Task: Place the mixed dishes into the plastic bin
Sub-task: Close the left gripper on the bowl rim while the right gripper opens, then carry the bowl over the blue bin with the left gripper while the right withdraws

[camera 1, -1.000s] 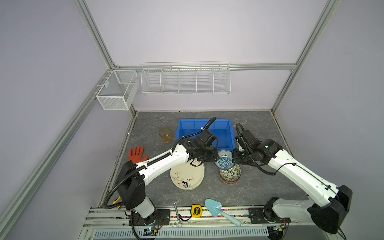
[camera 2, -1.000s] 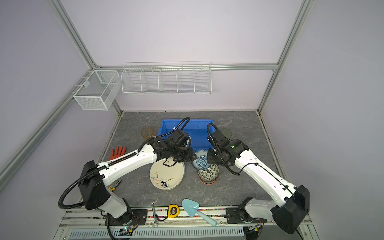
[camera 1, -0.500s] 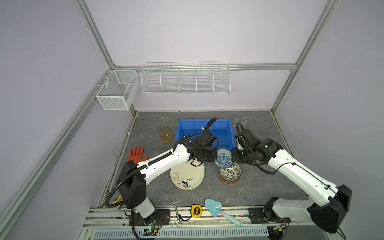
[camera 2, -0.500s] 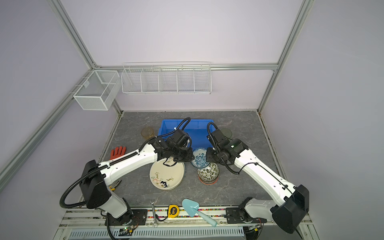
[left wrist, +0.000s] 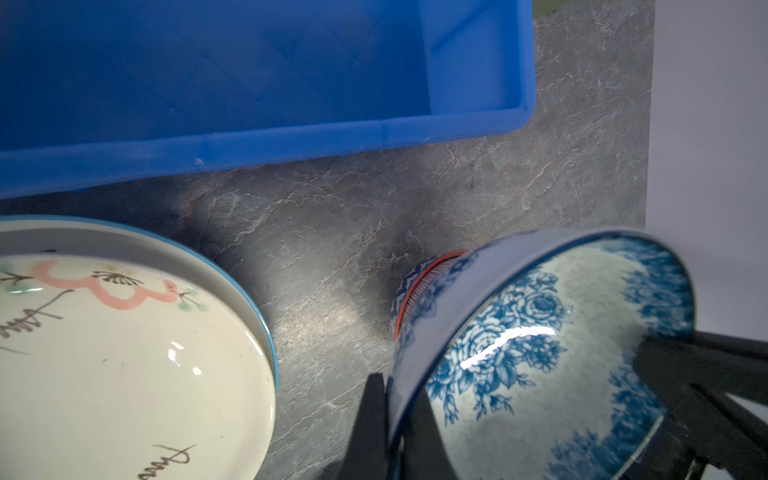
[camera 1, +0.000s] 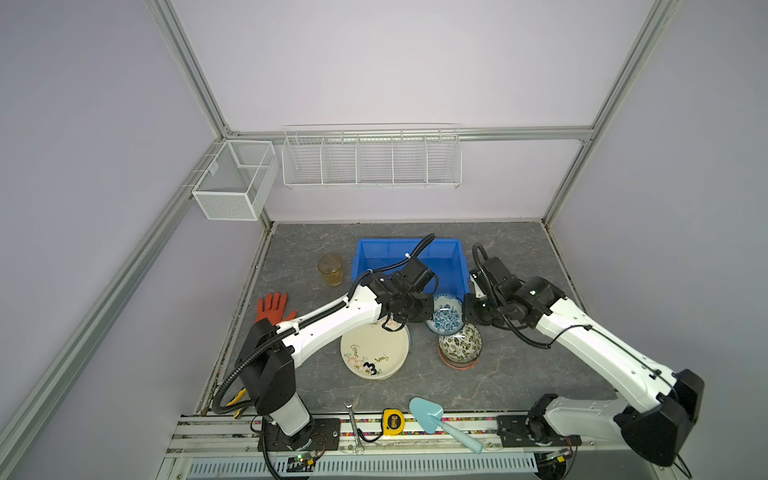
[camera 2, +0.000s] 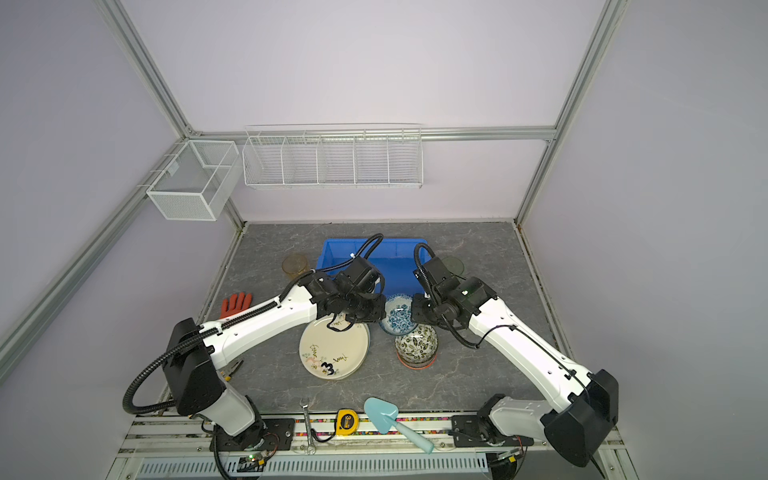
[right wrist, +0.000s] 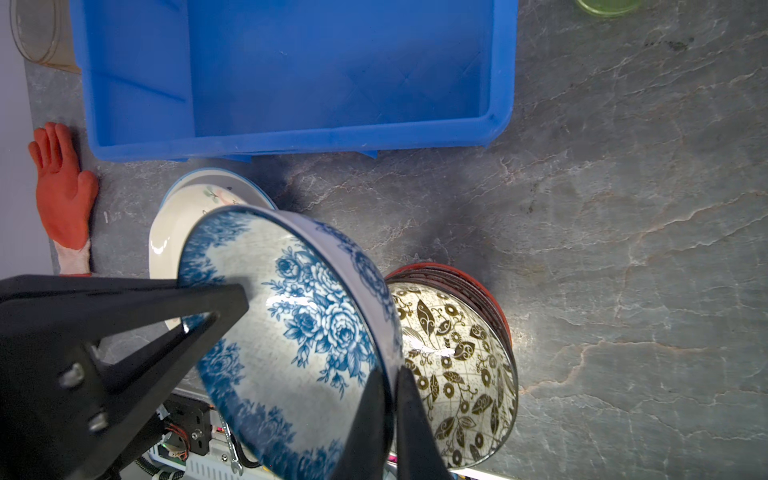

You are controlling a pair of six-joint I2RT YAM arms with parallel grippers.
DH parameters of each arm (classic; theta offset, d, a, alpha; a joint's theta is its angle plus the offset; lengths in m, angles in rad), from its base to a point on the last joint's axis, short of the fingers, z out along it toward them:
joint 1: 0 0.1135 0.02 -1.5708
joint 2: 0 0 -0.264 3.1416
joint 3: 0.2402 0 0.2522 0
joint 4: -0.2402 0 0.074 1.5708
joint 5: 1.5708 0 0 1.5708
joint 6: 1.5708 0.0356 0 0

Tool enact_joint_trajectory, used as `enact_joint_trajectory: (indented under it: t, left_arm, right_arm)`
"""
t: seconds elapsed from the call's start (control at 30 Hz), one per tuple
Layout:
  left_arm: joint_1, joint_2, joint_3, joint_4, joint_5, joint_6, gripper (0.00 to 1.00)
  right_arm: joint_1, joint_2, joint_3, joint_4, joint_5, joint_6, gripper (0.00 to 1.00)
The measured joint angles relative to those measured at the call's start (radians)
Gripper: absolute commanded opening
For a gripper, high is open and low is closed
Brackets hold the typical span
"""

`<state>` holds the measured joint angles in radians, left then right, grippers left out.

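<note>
The blue-white bowl (camera 1: 444,318) (camera 2: 399,320) hangs tilted above the table, just in front of the blue plastic bin (camera 1: 361,257) (camera 2: 328,257). My left gripper (left wrist: 388,386) (camera 1: 426,320) is shut on one side of its rim (left wrist: 540,340). My right gripper (right wrist: 392,374) (camera 1: 465,311) pinches the opposite side of the rim (right wrist: 291,324). The bin shows nothing inside it. A dark leaf bowl (camera 1: 460,345) (right wrist: 457,353) sits in an orange-rimmed bowl below. The cream plate marked "3" (camera 1: 374,353) (left wrist: 124,353) lies to the left, on top of other plates.
An amber cup (camera 1: 331,269) stands left of the bin and a green cup (camera 2: 452,264) right of it. An orange glove (camera 1: 272,309) lies at the left edge. A trowel (camera 1: 432,417), tape measure (camera 1: 392,419) and wrench (camera 1: 353,419) lie at the front. Wire baskets (camera 1: 370,158) hang on the walls.
My left gripper has closed on the blue-white bowl's rim. The bowl has shifted slightly toward the bin, away from the dark leaf bowl.
</note>
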<state>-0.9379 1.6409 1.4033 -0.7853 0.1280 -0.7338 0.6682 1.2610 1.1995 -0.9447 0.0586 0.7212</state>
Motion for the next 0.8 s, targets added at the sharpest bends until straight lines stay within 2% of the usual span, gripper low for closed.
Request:
enact_joint_trajectory:
  t: [0.13, 0.4, 0.43, 0.53, 0.63, 0.8]
  left_arm:
    - [0.001, 0.016, 0.039, -0.027, -0.004, 0.018, 0.00]
    - [0.008, 0.065, 0.119, -0.066, -0.002, 0.044, 0.00]
    - [0.009, 0.069, 0.126, -0.071, 0.000, 0.047, 0.00]
    - [0.016, 0.081, 0.152, -0.087, 0.002, 0.056, 0.00]
    - [0.030, 0.097, 0.190, -0.104, 0.003, 0.068, 0.00]
    - [0.069, 0.123, 0.247, -0.127, 0.003, 0.093, 0.00]
  right_arm:
    - [0.000, -0.002, 0.024, 0.006, 0.004, -0.008, 0.28]
    - [-0.010, -0.069, 0.027, 0.018, 0.010, -0.015, 0.76]
    - [-0.012, -0.080, 0.027, 0.018, 0.014, -0.015, 0.85]
    - [-0.017, -0.114, 0.027, 0.013, 0.029, -0.011, 1.00]
    - [-0.021, -0.155, 0.026, -0.008, 0.047, -0.009, 0.88]
    - [-0.032, -0.218, 0.023, -0.054, 0.079, 0.010, 0.88]
